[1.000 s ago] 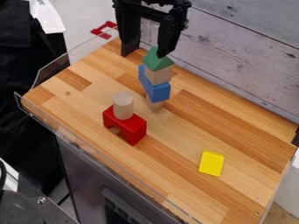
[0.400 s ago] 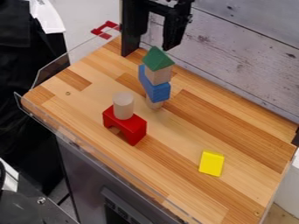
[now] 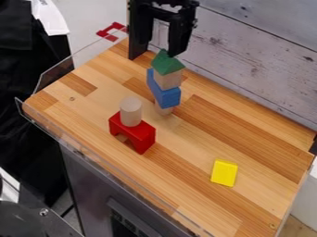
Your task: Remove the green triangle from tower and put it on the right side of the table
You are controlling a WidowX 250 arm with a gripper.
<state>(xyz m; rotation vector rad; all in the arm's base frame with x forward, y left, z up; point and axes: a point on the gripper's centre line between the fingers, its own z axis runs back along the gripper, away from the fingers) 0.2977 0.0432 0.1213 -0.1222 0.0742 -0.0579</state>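
Note:
The black gripper (image 3: 158, 50) hangs from the top edge, open, its two fingers wide apart around the height of the tower's top. Its right finger stands close by the green triangle (image 3: 166, 63); whether they touch I cannot tell. That triangle rests on a plain wood block (image 3: 168, 79), which sits on a blue block (image 3: 164, 94). Under the blue block is a light wooden piece (image 3: 163, 109) standing on the wooden table (image 3: 217, 125). Nothing is held.
A red arch block (image 3: 141, 136) with a pale wooden cylinder (image 3: 130, 111) on top stands left of the tower. A yellow block (image 3: 224, 172) lies at the lower right. Behind the table is a plank wall (image 3: 260, 60); a clear rail (image 3: 74, 65) edges the left side.
Since the first frame the gripper's fingers have stayed equally far apart. It moved up and right, then back left and slightly down. The blocks have not moved.

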